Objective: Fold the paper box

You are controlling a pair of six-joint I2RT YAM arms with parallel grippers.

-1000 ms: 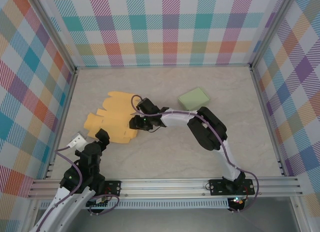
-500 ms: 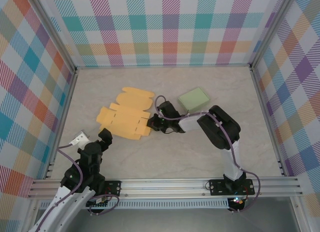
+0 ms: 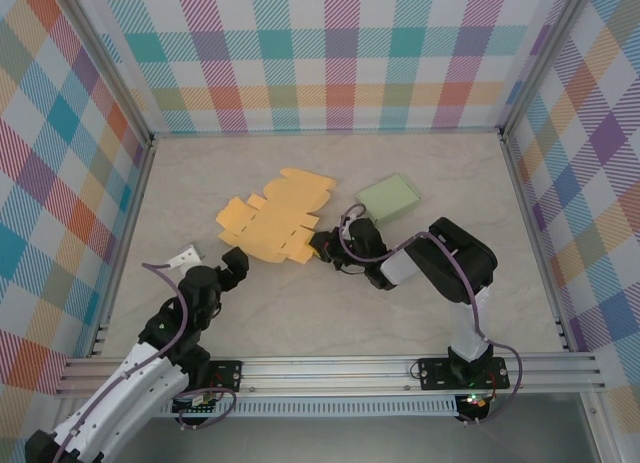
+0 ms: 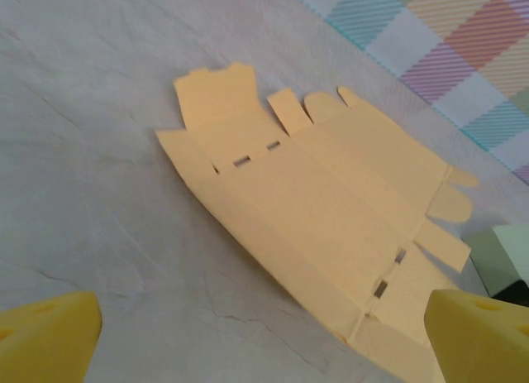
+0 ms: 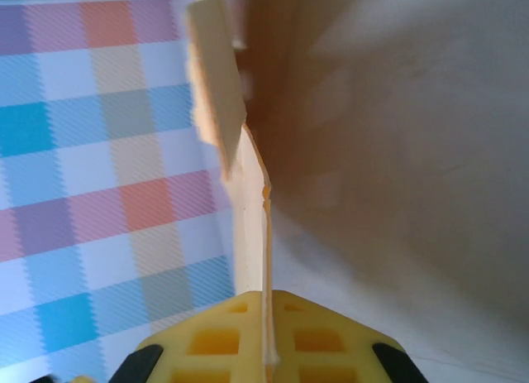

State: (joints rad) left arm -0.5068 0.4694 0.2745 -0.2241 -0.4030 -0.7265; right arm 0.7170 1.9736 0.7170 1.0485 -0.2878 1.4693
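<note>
Beside the paper box [image 3: 272, 228]: green block [image 3: 389, 196].

Paper box [image 3: 270, 226] orange; block [image 3: 389, 197] pale green; walls [image 3: 330, 53] multicolour plaid.

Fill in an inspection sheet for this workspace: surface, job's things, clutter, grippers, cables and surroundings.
Surface: pale marbled table, no spills seen.
Job's things: orange paper box, an unfolded blank lying mostly flat, with tabs and slots showing.
Clutter: green block beyond the right arm.
Grippers: left gripper open, just short of the blank's near corner; right gripper shut on the blank's right edge.
Cables: purple cables run along both arms, clear of the blank.
Surroundings: checked walls on three sides; metal rail at the near edge.
</note>
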